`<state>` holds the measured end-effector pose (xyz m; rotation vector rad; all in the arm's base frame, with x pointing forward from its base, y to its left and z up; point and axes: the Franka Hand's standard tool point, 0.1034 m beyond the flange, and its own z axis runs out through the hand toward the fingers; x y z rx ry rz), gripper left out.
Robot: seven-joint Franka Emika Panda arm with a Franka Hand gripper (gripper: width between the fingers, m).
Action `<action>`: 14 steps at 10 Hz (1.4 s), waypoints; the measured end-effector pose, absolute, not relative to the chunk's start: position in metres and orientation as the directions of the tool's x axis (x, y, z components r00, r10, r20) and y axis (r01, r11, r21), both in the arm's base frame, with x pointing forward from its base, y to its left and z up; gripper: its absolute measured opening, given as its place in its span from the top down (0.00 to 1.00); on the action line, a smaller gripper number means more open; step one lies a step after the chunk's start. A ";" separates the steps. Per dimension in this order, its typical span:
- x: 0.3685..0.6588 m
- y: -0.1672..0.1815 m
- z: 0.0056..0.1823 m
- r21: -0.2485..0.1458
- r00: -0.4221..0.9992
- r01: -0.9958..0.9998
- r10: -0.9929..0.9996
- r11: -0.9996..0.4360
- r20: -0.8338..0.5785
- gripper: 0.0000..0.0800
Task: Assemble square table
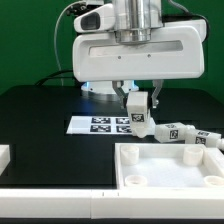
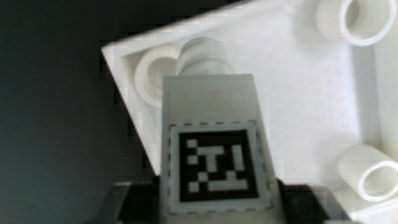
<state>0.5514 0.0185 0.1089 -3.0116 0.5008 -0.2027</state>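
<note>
The white square tabletop [image 1: 175, 170] lies at the front on the exterior view's right, rim up, with round leg sockets in its corners. My gripper [image 1: 137, 108] is shut on a chunky white leg [image 1: 139, 117] with a black-and-white tag, holding it above the top's far left corner. In the wrist view the held leg [image 2: 210, 130] points at a corner socket [image 2: 164, 68] of the tabletop [image 2: 294, 90], and two more sockets show at the picture's edge. More tagged legs [image 1: 178, 132] lie behind the top on the exterior view's right.
The marker board [image 1: 100, 124] lies flat on the black table just beyond the tabletop's left corner. A white block [image 1: 4, 157] sits at the exterior view's left edge. A white strip [image 1: 60, 203] runs along the front.
</note>
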 end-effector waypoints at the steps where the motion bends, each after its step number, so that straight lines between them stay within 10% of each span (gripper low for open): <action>1: 0.571 0.047 0.113 -0.094 0.931 -0.286 -0.300 -0.954 0.210 0.64; 7: 0.591 0.074 0.117 -0.154 0.797 -0.224 -0.272 -0.962 0.539 0.64; 14: 0.621 0.093 0.123 -0.083 0.834 -0.100 -0.129 -0.992 0.537 0.64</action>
